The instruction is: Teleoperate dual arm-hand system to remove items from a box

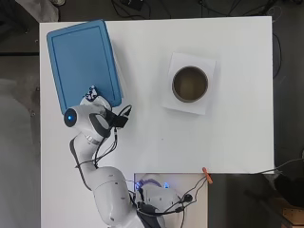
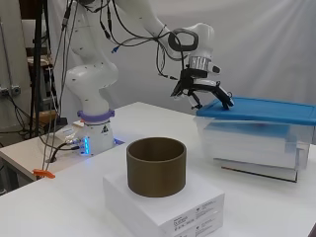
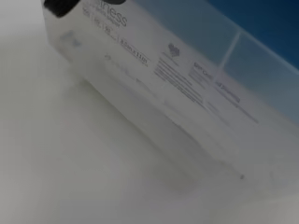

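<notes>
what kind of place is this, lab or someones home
Most likely a robotics lab: a cabled robot arm fixed to a bare white table, with a lidded plastic box set out as a test prop.

white table, white curtain, dark floor

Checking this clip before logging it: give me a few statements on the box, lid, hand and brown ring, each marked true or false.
1. The blue lid is on the clear box. True.
2. The hand is at the lid's near corner. True.
3. The brown ring sits directly on the table. False: it stands on a white flat box.
4. The hand holds an item taken from the box. False: it holds nothing.
5. The ring lies on its side. False: it stands upright, opening upward.
</notes>
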